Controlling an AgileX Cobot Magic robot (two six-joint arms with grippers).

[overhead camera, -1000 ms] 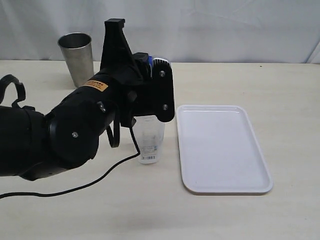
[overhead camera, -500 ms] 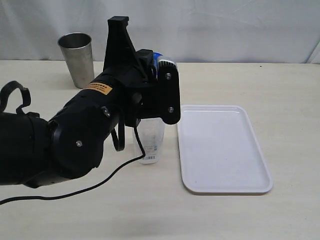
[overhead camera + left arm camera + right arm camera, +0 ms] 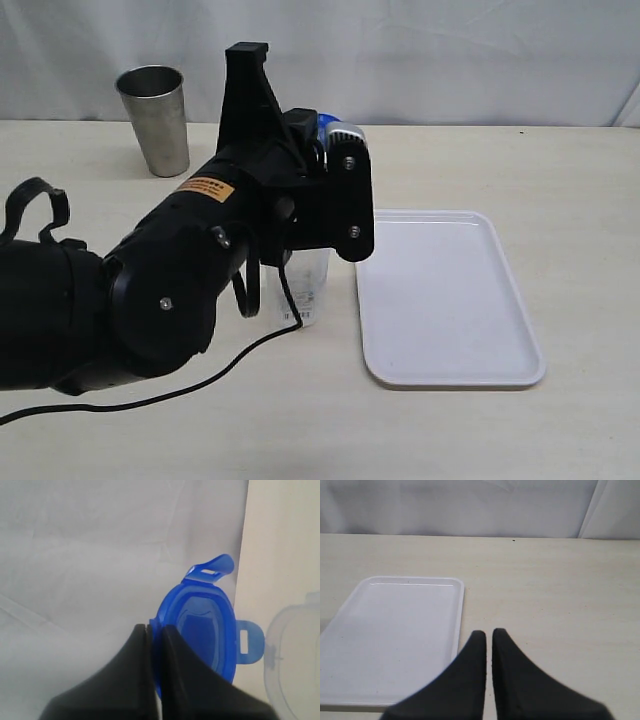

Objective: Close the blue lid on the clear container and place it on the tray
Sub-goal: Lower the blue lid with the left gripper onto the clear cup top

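As the left hand (image 3: pixel 154 628), clamped on the round bright-blue plastic lid (image 3: pixel 200 630), drifts rightward, the tall clear plastic container (image 3: pixel 310 287) awaits capping.

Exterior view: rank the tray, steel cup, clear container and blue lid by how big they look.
1. tray
2. steel cup
3. container; the left arm hides its upper part and the cup stands farther back, so 2 and 3 are unsure
4. lid, only a sliver showing
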